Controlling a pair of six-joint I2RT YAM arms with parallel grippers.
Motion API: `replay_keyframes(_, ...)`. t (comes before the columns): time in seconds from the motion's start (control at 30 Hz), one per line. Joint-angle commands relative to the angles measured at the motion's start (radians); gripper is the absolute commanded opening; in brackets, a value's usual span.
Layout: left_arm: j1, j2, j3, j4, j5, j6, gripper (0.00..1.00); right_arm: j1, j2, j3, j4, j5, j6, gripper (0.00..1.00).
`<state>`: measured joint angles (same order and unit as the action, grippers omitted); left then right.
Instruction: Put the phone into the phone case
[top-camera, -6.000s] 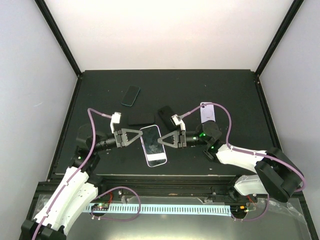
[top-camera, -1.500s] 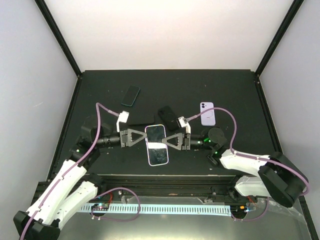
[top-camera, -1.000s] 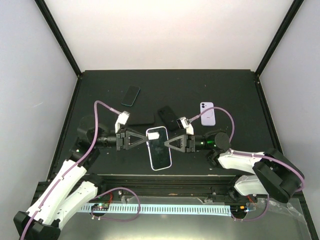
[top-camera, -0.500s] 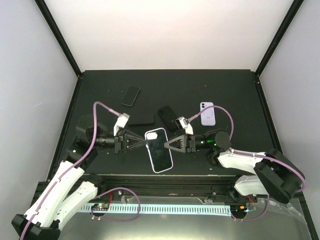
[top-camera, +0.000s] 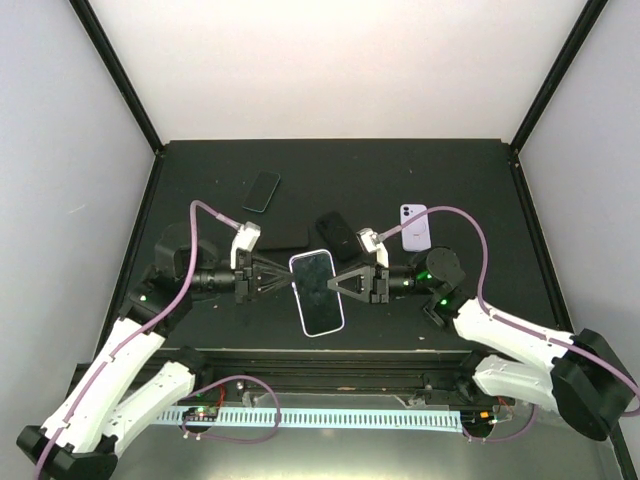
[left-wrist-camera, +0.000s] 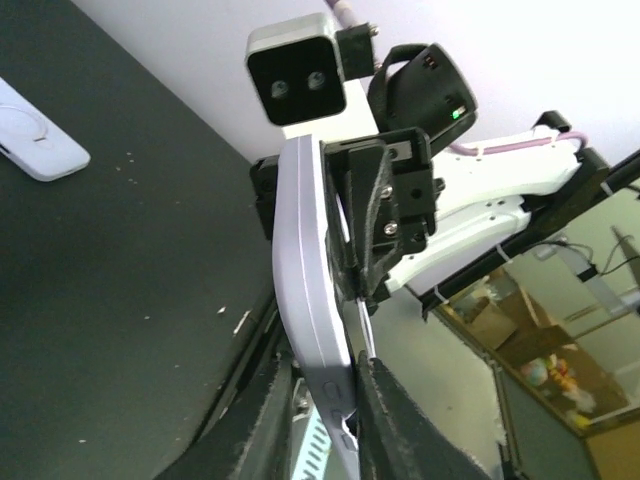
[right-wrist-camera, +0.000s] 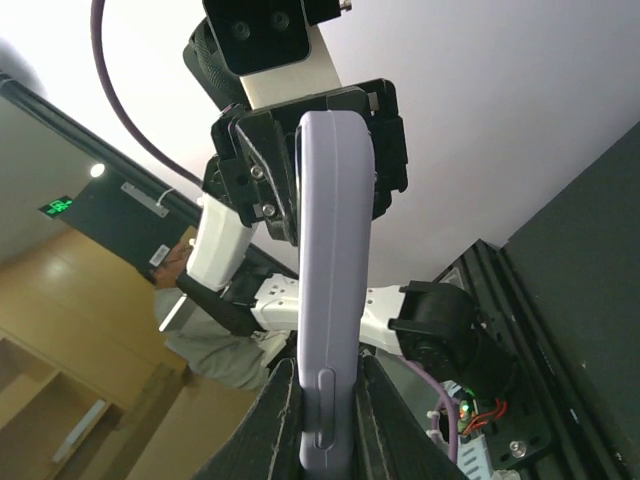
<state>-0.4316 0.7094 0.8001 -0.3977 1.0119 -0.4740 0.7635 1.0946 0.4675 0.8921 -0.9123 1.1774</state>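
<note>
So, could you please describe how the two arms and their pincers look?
The left arm and right arm are white-shelled with black joints. The left pincer and right pincer are black triangular frames, each carrying a white camera box. A lilac cable loops along each arm.

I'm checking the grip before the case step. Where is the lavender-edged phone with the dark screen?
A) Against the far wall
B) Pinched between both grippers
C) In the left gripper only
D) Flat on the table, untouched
B: the top view shows the phone between the left gripper and right gripper, and each wrist view shows its edge clamped.
</note>
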Motion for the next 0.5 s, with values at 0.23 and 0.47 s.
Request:
replay_keyframes(0.23,-0.016,-0.005,0.003,-0.029,-0.052,0.002,0.29,0.009,-0.064,0.079,-0.075,0.078,-0.110,0.02)
replay_keyframes(0.47,-0.016,-0.011,-0.016,0.015,-0.054,-0.014,0.17,0.010,-0.061,0.075,-0.041,0.072,-0.087,0.02)
